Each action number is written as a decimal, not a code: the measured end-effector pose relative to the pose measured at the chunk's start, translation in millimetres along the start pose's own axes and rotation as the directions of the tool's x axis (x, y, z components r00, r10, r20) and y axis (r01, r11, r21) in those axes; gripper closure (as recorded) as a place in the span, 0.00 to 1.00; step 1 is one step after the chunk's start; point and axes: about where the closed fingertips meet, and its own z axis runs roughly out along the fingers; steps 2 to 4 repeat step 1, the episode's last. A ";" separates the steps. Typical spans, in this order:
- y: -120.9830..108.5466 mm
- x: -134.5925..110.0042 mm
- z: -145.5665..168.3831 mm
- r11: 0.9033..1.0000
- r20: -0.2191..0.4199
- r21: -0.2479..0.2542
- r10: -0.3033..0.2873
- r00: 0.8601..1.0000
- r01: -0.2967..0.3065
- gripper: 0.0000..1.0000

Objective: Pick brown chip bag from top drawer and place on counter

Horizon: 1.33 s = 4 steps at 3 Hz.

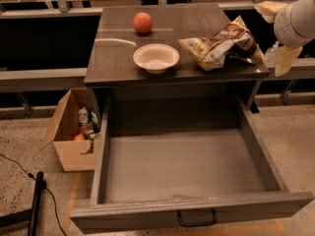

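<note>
Hanging off the right end of the counter (pixel 113 58), my gripper (pixel 273 33) stands open with nothing in it. Its cream-coloured fingers (pixel 269 8) are spread wide, one toward the back of the cabinet and one toward the front. The brown chip bag (pixel 221 45) lies on the counter just to the left of my gripper, on the top's right half. It is crumpled and on its side, its dark brown end pointing at my gripper and its cream and tan end pointing toward the white bowl (pixel 156 58). The bag's right end comes close to the counter's right edge and to my front finger; I cannot tell whether the two touch. The bowl sits upright near the middle of the counter's front edge, just beside the bag but apart from it. A round red-orange fruit (pixel 142 22) rests behind the bowl, toward the back. Below, the top drawer (pixel 182 166) stands pulled out toward the camera, showing its flat grey-brown bottom, with its thin black handle (pixel 197 219) on the front panel. A small cardboard box (pixel 74 154) with its flaps open stands on the speckled floor against the drawer's left side, holding a few small items too jumbled to name. A black pole (pixel 35 200) with a thin cable lies on the floor at the lower left.
</note>
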 end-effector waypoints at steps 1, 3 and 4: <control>0.6 -0.2 1.0 1.000 0.000 -0.002 0.001 1.000 -0.001 0.00; 0.6 -0.2 1.0 1.000 0.000 -0.002 0.001 1.000 -0.001 0.00; 0.6 -0.2 1.0 1.000 0.000 -0.002 0.001 1.000 -0.001 0.00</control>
